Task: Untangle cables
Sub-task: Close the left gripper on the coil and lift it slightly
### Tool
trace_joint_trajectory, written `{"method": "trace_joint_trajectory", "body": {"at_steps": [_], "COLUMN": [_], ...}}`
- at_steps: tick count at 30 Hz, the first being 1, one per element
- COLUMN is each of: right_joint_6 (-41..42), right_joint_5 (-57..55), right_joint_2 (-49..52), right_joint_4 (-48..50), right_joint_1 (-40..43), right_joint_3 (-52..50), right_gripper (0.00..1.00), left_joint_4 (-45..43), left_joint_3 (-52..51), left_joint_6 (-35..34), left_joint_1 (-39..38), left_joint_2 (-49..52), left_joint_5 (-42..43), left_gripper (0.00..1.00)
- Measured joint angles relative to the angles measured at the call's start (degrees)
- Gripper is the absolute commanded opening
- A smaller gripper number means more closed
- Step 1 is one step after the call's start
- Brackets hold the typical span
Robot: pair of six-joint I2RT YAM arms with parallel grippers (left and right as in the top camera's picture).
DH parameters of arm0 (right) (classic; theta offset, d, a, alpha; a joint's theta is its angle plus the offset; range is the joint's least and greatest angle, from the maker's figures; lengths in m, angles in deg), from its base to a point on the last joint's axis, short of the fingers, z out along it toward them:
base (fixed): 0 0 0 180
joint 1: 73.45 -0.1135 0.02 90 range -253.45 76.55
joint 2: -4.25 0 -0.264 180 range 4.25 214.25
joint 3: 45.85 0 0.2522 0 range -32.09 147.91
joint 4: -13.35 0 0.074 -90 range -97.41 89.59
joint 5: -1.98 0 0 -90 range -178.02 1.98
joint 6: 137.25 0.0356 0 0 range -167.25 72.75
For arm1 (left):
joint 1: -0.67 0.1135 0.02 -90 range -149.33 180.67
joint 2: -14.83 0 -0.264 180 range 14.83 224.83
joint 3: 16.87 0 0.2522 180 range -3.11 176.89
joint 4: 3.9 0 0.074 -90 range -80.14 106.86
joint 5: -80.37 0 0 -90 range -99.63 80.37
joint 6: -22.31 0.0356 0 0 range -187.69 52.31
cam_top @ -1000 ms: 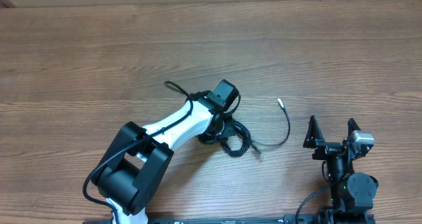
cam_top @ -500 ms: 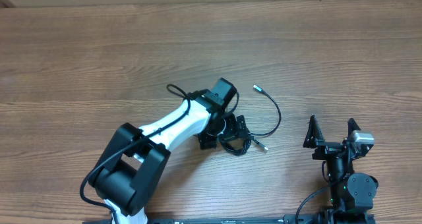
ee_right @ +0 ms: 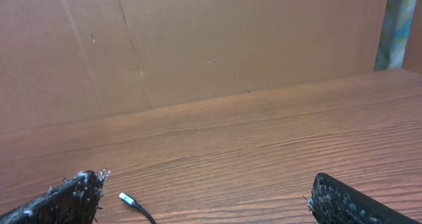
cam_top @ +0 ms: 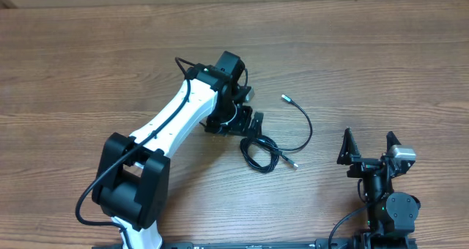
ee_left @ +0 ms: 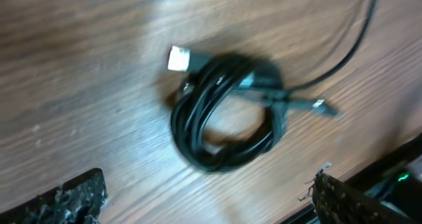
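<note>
Coil of black cables (ee_left: pixel 221 118) lies flat on the wooden table (cam_top: pixel 381 51), just ahead of and below the left gripper (ee_left: pixel 210 199). That gripper's fingers are spread wide with nothing between them. In the left wrist view the bundle sits roughly centred between the two fingertips, so we judge that a short reach forward and down would bracket it.

From overhead, the coil lies just beside that gripper, on the side toward the right arm and toward the robot's base. It is slightly oval, with its long axis running roughly from the gripper toward the near right. One loose cord (cam_top: pixel 308 128) leaves it on the right and arcs away to a small plug tip (cam_top: pixel 286 98). A short tail with another plug (cam_top: pixel 293 163) pokes out toward the right arm. A silvery plug (ee_left: pixel 178 57) rests at the coil's far rim.

The right gripper (cam_top: pixel 368 145) is also spread wide and empty, parked well apart from the coil near the table's front edge. The left arm is plainly the nearer one. The loose cord's arc lies between the two arms, and we judge it to be the part the right arm could reach most readily.

We cannot tell how many cords make up the coil or where they cross, because the strands overlap and the wrist picture is blurred. The right wrist view shows a single plug end in front of a cardboard wall (ee_right: pixel 198 46), its cord cut off by the lower edge. We cannot say which end it is.
</note>
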Motion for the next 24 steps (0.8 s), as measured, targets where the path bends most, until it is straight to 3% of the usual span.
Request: {"method": "trace_joint_trajectory", "body": {"at_steps": [7,17,18,22,24], "right_joint_6": [0.02,0.02,-0.02,0.02,-0.04], "right_joint_5": [0.00,0.02,0.00,0.00,0.02], "right_joint_2": [-0.02,0.00,0.00,0.00,0.00], "right_joint_4": [-0.02,-0.02,-0.04,-0.02,-0.02], "right_joint_1": [0.00,0.00,0.00,0.00,0.00], "right_joint_3": [0.00,0.00,0.00,0.00,0.00], "right_gripper": [1.00,1.00,1.00,1.00,1.00], "left_joint_4": [-0.52,-12.79,-13.70,-17.49,-18.86], "left_joint_3": [-1.66,-11.54,-12.48,-15.69,-16.87], "left_joint_6": [3.63,1.57,0.59,-4.24,-6.36], "left_joint_1": [-2.73,-7.06,-7.23,-7.87,-7.96], "left_joint_2": [0.00,0.00,0.00,-0.22,-0.26], "left_joint_5": [-3.02,-3.65,-3.65,-3.63,-3.85], "left_gripper": [1.00,1.00,0.96,0.41,0.24]}}
